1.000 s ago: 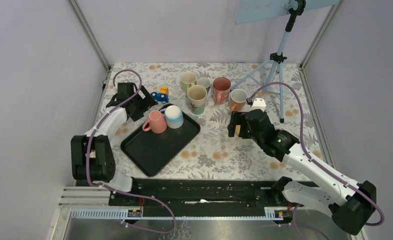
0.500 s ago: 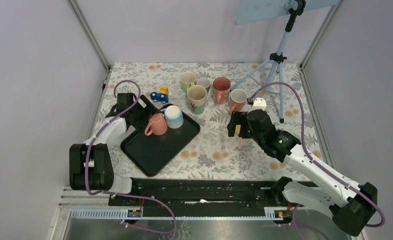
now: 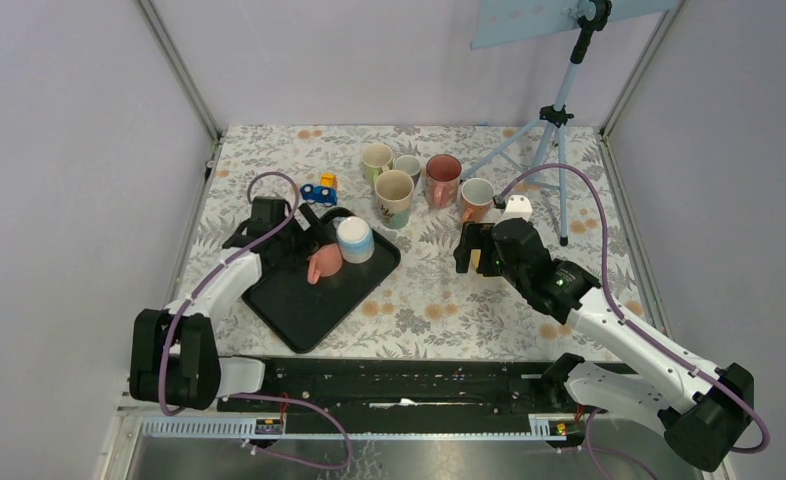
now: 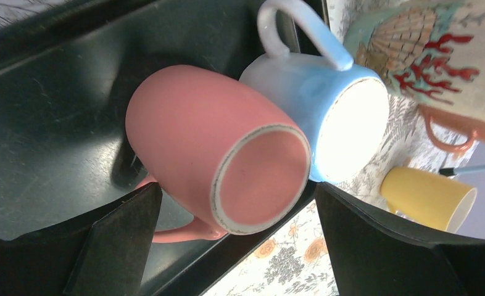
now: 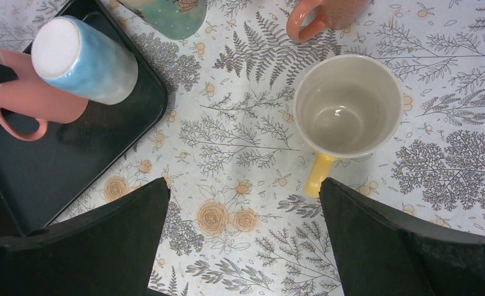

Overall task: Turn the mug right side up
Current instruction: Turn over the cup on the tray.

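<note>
Left gripper (image 4: pixel 237 188) has advanced over the black rectangular plastic tray (image 4: pixel 42 154) and now straddles the pink ceramic mug (image 4: pixel 209 148). Its jaws are fully apart; contact not discernible. The mug has shifted toward tray centre and is tilted, base uppermost, just beside the blue-and-white ceramic mug (image 4: pixel 314 92). Right gripper (image 5: pixel 244 185) is unmoved, jaws wide, holding nothing.

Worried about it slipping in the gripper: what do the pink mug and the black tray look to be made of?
Pink mug: probably ceramic with a matte pink glaze; a pale unglazed ring edges the end facing the left wrist camera. Black tray: likely plastic, with a dull sheen and fine scratches and scuffs.
</note>
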Robot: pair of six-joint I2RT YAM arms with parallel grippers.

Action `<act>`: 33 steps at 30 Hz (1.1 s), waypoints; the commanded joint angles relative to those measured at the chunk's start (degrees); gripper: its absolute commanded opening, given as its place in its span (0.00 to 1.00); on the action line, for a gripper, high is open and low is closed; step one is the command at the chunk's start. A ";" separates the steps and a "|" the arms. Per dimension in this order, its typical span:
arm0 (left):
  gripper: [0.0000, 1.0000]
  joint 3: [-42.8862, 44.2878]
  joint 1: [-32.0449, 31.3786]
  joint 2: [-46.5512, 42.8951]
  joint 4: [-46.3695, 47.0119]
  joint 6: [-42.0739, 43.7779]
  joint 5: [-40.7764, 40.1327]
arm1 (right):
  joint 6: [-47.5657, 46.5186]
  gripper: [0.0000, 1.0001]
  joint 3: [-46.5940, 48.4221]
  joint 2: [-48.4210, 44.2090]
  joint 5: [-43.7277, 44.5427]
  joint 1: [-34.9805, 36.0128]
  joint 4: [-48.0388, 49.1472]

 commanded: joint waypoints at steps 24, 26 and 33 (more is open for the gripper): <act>0.85 14.29 -13.90 5.42 -18.49 13.77 -18.06 | -0.68 1.00 0.58 -1.12 0.03 -0.19 2.15; 0.81 14.35 -14.12 5.64 -18.67 14.43 -18.17 | -0.70 1.00 0.42 -1.30 0.02 -0.19 2.14; 0.61 15.87 -14.52 8.92 -20.05 17.10 -18.71 | -0.34 1.00 -0.27 -1.87 0.18 -0.17 2.15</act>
